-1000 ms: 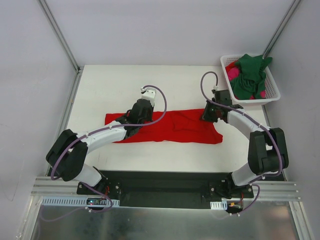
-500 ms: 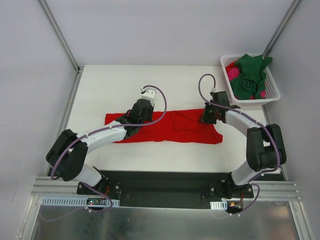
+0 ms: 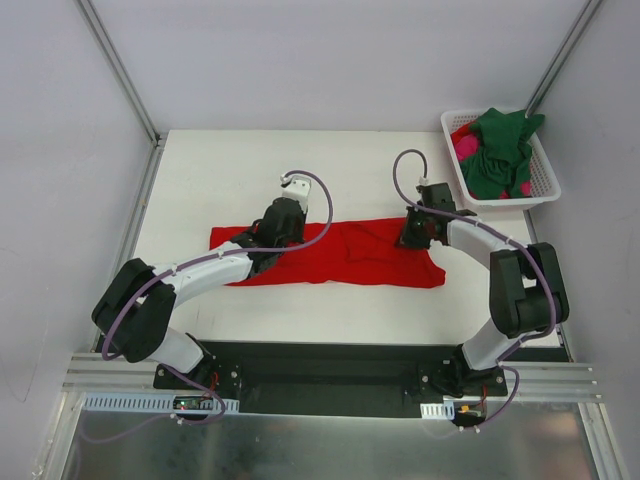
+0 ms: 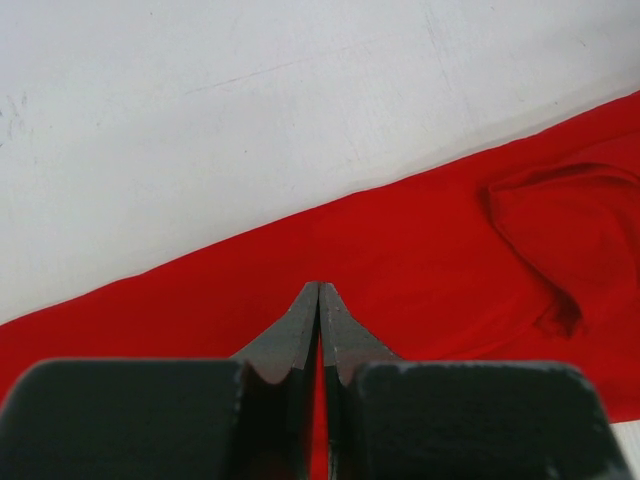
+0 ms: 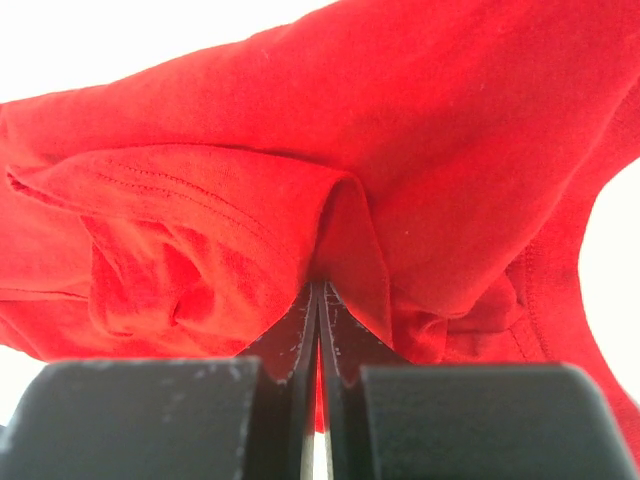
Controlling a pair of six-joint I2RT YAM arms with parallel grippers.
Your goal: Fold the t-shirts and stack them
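Red t-shirt [image 3: 340,255] lies spread in a long strip across the middle of the table [image 3: 220,170]. I see the left gripper [image 4: 318,292] with jaws together, tips hovering above flat cloth near the left end. The right gripper [image 5: 318,290] comes down shut over a raised fold at the right end. At the far right corner, the basket [image 3: 548,180] holds the green t-shirt [image 3: 500,150] and pink t-shirt [image 3: 465,148], close beside the right arm.

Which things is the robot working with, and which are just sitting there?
For the job: red t-shirt, dark green t-shirt, pink t-shirt.
Just sitting there: white basket, holding the green and pink shirts; table, under the red one.
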